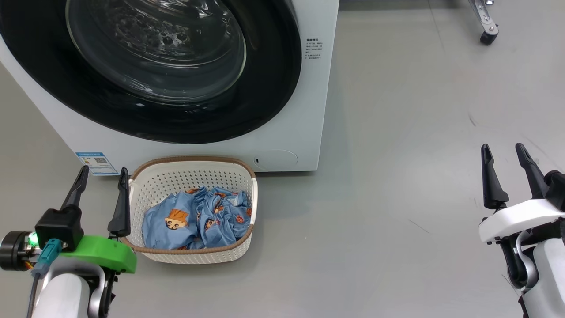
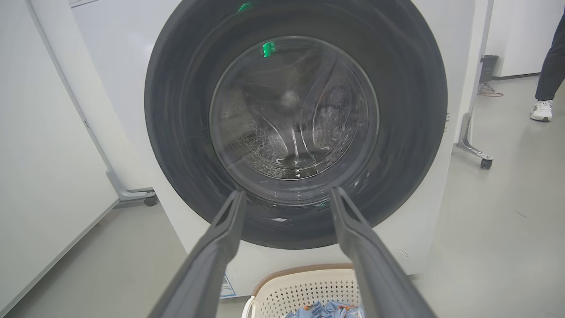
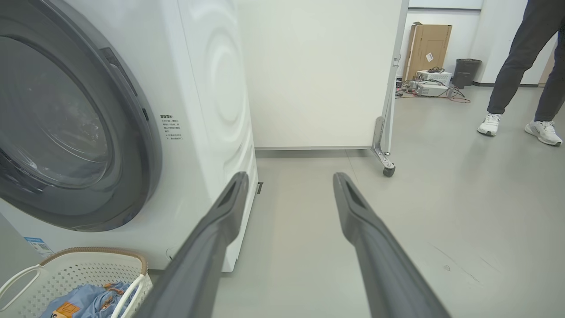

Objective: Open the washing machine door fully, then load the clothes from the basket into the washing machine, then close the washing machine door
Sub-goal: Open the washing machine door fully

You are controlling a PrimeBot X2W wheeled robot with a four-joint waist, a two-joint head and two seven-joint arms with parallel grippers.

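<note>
- Head view: the basket (image 1: pixel 190 179), cream with a brown rim, sits on the grey floor (image 1: pixel 397 198) just in front of the washing machine (image 1: pixel 311 110), below the lower edge of the washing machine door (image 1: pixel 273 88).
- The clothes (image 1: pixel 198 223), blue fabric printed with orange cartoon faces, lie crumpled in the bottom of the basket, well under its rim.
- The door, glossy black around a clear bowl window, lies shut against the machine's white front. In the left wrist view, a perforated steel drum (image 2: pixel 265 145) shows through the glass.
- My left fingers (image 1: pixel 121 207) stand spread and released, holding nothing, just beside the basket's left rim. The left wrist view has them aimed at the door's lower half.
- My right fingers (image 1: pixel 491 181) are likewise spread and empty, well apart from the basket, over the floor on the right.
- Open floor runs right of the machine's front corner. In the right wrist view, a wheeled panel's caster (image 3: pixel 388 170) stands beyond the machine's side, and a person's legs (image 3: pixel 514 66) in white shoes are farther back.
</note>
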